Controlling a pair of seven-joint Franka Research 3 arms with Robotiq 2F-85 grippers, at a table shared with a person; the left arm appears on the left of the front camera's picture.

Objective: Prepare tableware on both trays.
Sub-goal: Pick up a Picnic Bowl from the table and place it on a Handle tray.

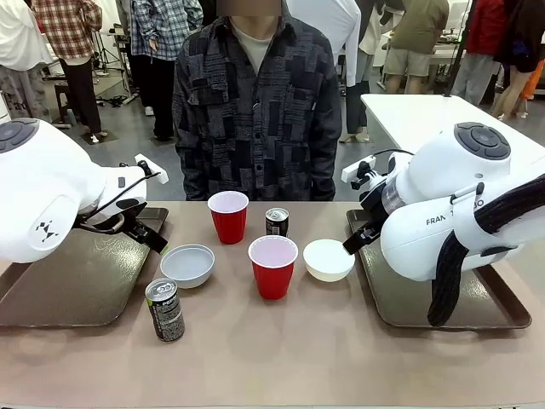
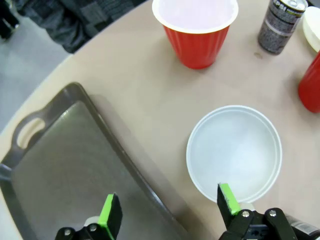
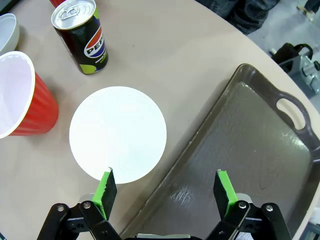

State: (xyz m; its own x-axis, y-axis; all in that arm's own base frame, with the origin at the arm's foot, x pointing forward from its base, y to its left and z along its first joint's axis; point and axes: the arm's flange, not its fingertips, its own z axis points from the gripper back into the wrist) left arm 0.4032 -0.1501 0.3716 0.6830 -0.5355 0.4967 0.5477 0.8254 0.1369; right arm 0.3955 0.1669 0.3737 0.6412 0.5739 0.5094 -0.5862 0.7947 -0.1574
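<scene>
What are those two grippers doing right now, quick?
Left gripper: open, holding nothing.
Right gripper: open, holding nothing.

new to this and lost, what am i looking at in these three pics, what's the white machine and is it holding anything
The white shapes are two robot arms at a table, with a person standing across from them. The wide picture comes from a fixed camera between the arms. The other two come from a camera on each wrist, looking down past green-padded fingers: the left gripper and the right gripper. Both are open and hold nothing. On the table stand two red cups, two white bowls and two cans, all between two brown trays.
</scene>
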